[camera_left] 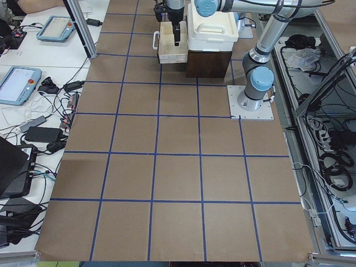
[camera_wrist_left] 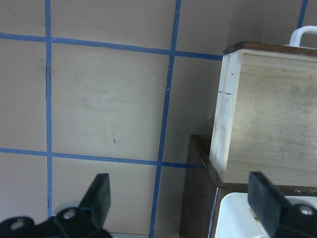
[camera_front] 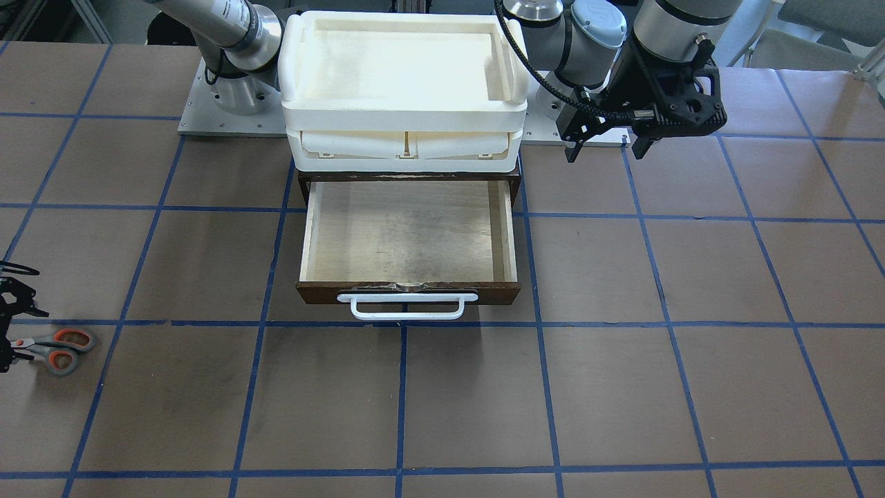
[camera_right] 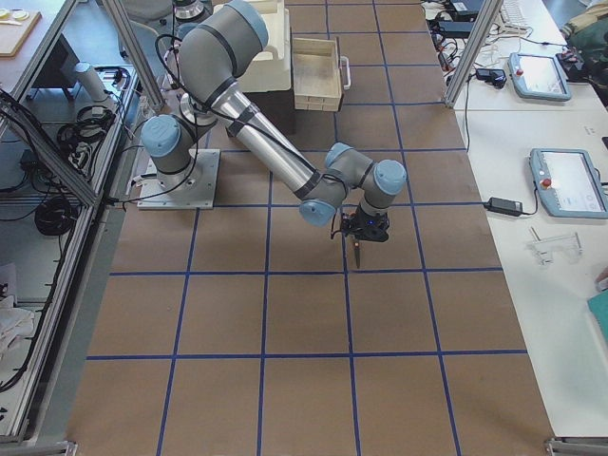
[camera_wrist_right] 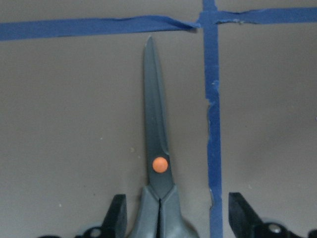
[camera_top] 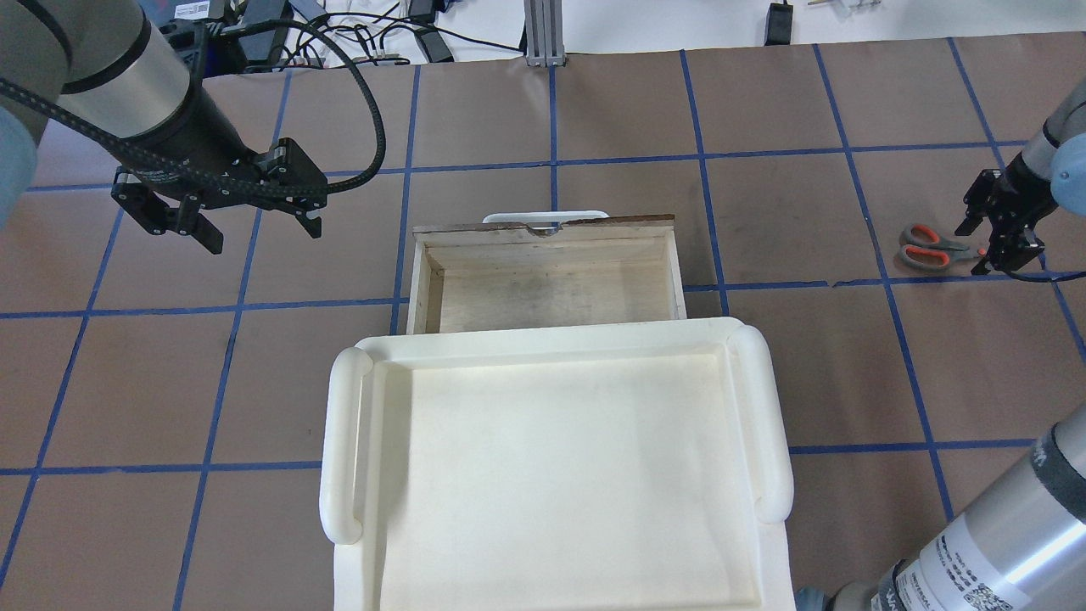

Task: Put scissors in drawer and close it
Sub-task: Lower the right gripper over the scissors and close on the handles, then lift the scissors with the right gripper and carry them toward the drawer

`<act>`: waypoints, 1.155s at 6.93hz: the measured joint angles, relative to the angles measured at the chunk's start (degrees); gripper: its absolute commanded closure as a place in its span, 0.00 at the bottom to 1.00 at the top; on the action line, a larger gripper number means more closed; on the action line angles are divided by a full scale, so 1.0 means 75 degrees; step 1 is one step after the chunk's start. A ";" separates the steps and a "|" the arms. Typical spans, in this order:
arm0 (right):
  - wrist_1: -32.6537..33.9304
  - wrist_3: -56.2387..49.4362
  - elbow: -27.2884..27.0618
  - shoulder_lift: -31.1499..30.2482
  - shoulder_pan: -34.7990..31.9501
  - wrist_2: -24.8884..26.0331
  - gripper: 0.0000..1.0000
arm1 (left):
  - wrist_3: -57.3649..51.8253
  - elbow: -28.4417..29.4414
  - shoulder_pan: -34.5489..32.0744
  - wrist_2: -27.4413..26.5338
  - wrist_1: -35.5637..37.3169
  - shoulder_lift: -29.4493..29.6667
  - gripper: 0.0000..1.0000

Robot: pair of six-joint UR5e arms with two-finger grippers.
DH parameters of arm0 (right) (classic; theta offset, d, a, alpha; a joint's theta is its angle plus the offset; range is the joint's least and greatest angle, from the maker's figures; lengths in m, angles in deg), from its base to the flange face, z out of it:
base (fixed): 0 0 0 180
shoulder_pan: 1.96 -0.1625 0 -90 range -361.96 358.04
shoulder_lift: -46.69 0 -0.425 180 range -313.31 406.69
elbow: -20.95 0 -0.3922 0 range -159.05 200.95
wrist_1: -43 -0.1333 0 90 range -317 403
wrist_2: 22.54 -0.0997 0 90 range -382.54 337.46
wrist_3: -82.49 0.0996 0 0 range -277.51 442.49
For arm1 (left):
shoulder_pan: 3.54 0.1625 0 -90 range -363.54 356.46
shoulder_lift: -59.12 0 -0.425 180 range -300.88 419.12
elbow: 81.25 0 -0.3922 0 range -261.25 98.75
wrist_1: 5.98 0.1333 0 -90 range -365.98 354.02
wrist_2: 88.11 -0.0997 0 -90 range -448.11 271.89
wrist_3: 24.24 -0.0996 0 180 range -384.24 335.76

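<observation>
The scissors (camera_front: 59, 349) lie flat and closed on the brown table, far to my right of the drawer; they also show in the overhead view (camera_top: 929, 246). My right gripper (camera_top: 972, 251) is open, low over them. In the right wrist view one finger stands on each side of the scissors (camera_wrist_right: 156, 148) just behind the orange pivot. The finger loops are out of view there. The drawer (camera_front: 408, 292) is pulled open and empty, white handle (camera_front: 406, 306) in front. My left gripper (camera_top: 264, 238) is open and empty, raised beside the drawer (camera_wrist_left: 267, 114).
A cream-white plastic tray (camera_front: 404, 107) sits on top of the dark cabinet that holds the drawer. Blue tape lines (camera_wrist_right: 214, 124) cross the table beside the scissors. Both arm bases stand behind the cabinet.
</observation>
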 measured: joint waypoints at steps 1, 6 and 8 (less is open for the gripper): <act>0.0399 -0.0026 -0.0159 0.0005 0.0000 0.0024 0.21 | -0.0001 -0.0021 0.0000 -0.0003 -0.0001 -0.0002 0.00; 0.0896 -0.0227 -0.0285 0.0020 -0.0020 -0.0027 0.66 | 0.0020 -0.0062 0.0000 -0.0018 -0.0005 -0.0015 0.00; 0.0911 -0.0275 -0.0274 -0.0008 -0.0054 -0.0132 0.79 | 0.0022 -0.0063 0.0000 -0.0024 -0.0007 -0.0012 0.00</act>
